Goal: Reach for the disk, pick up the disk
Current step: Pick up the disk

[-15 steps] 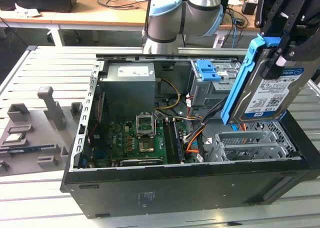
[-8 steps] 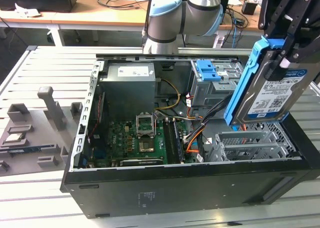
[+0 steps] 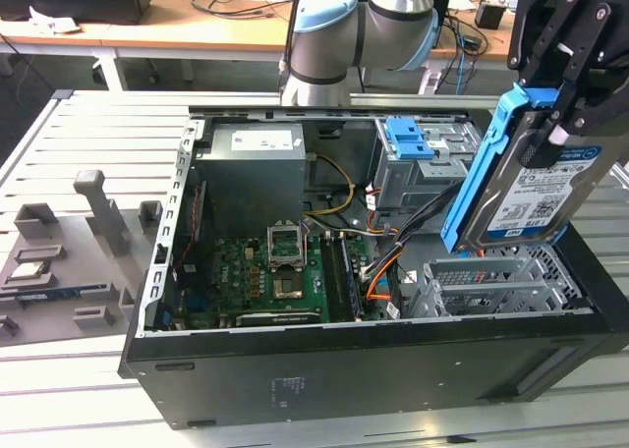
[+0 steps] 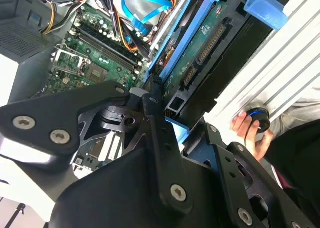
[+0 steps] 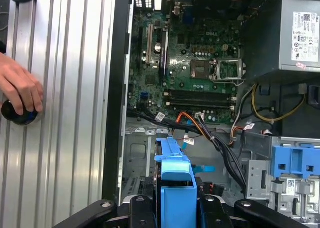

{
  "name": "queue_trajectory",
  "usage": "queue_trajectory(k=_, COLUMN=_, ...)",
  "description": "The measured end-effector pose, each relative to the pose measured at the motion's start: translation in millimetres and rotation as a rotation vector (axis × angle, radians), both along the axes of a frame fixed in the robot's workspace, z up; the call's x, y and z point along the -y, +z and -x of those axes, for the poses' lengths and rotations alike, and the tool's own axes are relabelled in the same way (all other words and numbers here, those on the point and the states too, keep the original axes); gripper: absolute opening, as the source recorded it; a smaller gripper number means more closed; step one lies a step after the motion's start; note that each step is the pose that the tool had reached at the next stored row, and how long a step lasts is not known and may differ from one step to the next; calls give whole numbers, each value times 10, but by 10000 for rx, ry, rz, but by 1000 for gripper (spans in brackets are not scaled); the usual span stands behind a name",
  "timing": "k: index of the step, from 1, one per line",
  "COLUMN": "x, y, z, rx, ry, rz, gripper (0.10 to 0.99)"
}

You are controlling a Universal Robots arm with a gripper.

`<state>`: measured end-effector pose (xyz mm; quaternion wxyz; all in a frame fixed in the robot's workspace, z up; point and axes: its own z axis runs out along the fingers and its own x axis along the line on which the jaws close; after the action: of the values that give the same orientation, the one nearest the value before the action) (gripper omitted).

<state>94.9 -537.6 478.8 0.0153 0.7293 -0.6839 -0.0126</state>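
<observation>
The disk [image 3: 521, 188] is held clamped on edge between the gripper [image 3: 555, 124] fingers, above the open computer case [image 3: 373, 360].

Place: a robotics lab or electronics workshop, probably.
Work surface: a slatted aluminium bench [image 3: 88, 124] carrying an opened computer case [image 3: 373, 360].
Fixtures: grey moulded part holders [image 3: 93, 232] beside the case.
Background: wooden desks [image 3: 177, 37] strewn with cables, at the exterior view's top.
</observation>
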Motion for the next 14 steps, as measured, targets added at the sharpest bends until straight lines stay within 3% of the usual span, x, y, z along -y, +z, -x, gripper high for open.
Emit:
queue_trajectory(k=10, x=0, y=-73, z=-26, rx=0, ry=-1, rz=0, gripper=365)
queue_trajectory(k=14, x=1, y=-142, z=-28, rx=0, ry=-32, rz=0, gripper=365)
